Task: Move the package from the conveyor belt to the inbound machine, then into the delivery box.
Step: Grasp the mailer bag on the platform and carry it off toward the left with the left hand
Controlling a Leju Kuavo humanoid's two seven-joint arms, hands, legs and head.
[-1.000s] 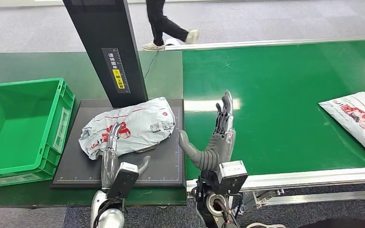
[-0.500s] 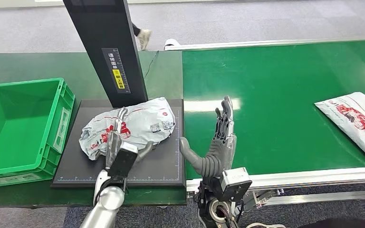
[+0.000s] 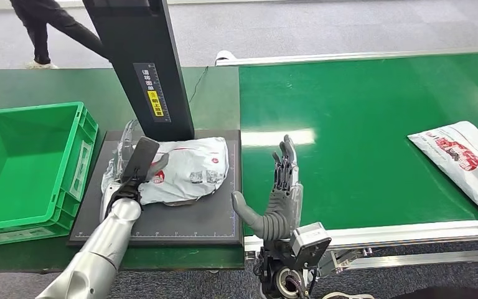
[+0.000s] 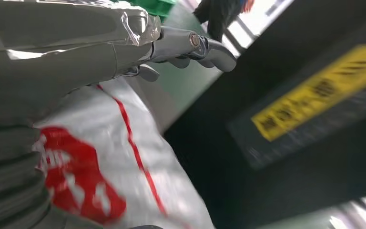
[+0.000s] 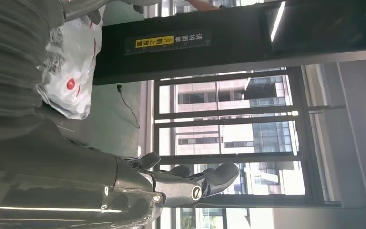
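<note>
A white and grey package (image 3: 190,169) with red print lies on the black pad (image 3: 187,221) of the inbound machine, at the foot of its black column (image 3: 138,62). My left hand (image 3: 132,163) lies on the package's left end, fingers stretched out toward the column. The left wrist view has those fingers (image 4: 190,43) straight, with the package (image 4: 124,157) under the palm. My right hand (image 3: 281,190) stands upright and open over the near left edge of the green conveyor belt (image 3: 361,118), holding nothing. The right wrist view looks past its fingers (image 5: 190,187) at the package (image 5: 71,57).
A green delivery box (image 3: 28,165) stands left of the pad, with nothing in it. A second white package (image 3: 460,159) lies on the belt at the right. A person (image 3: 43,25) walks on the floor beyond the table at the top left.
My left hand has reached forward onto the package's left end. The right hand has sunk a little. The package on the belt has drifted slightly left, and the person has walked left.
</note>
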